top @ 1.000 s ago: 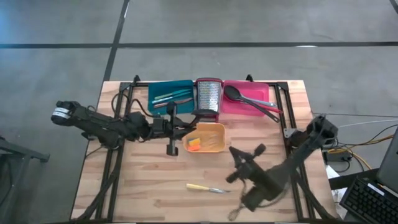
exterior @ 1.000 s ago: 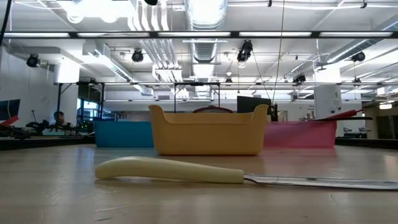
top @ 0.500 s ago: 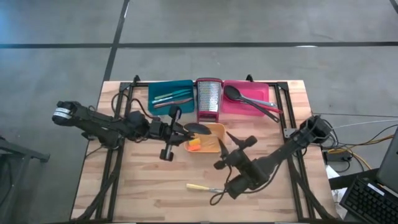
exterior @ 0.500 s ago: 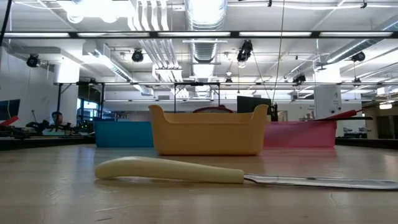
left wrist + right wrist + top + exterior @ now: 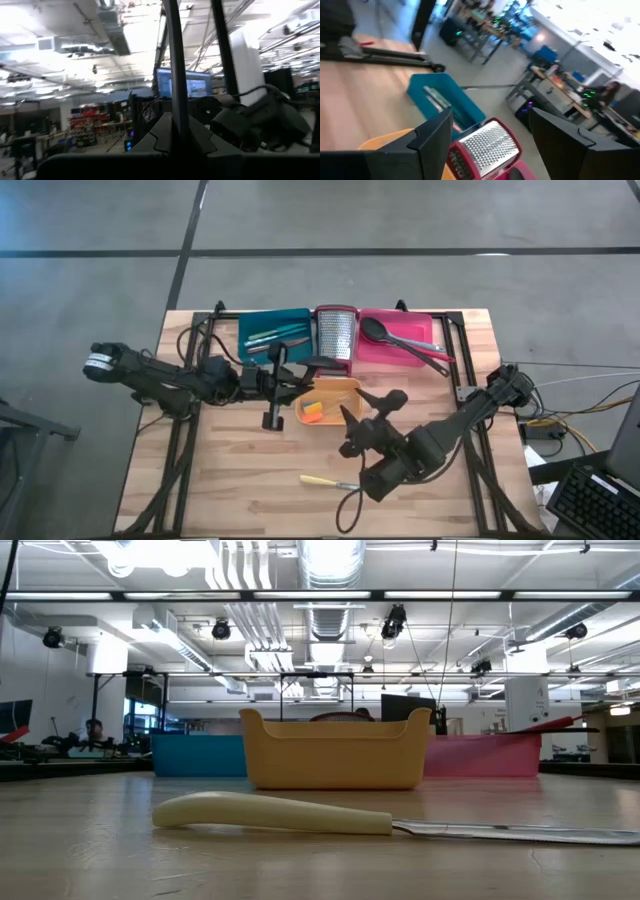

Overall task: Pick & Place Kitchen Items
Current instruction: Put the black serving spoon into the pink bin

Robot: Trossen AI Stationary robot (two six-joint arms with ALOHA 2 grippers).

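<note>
My left gripper (image 5: 292, 377) reaches in from the table's left and is shut on a long black spoon (image 5: 320, 364). The spoon's head is beside the red base of the steel grater (image 5: 336, 335). My right gripper (image 5: 371, 408) hovers open above the right end of the orange tray (image 5: 338, 392), with nothing between its fingers (image 5: 434, 134). A cream-handled knife (image 5: 325, 481) lies flat on the wood near the front edge and fills the low view (image 5: 270, 812). Small orange and yellow pieces (image 5: 313, 413) lie in the orange tray. My left gripper pinches the black spoon's thin handle (image 5: 174, 95) between its two fingers. The fingers come in about level from the table's left. The spoon is lifted clear of the table. The fingers hide the exact spot on the handle.
The teal tray (image 5: 272, 332) at the back holds several thin tools. The pink tray (image 5: 400, 338) at the back right holds a black spoon and spatula. The grater stands between them. Bare wood lies at the near left (image 5: 220, 480).
My right gripper has opened, and it has moved up and toward the far left, from just off the orange tray's front right to above the tray's right end. My left gripper swung the spoon's head out over the orange tray, then back beside the grater's base.
</note>
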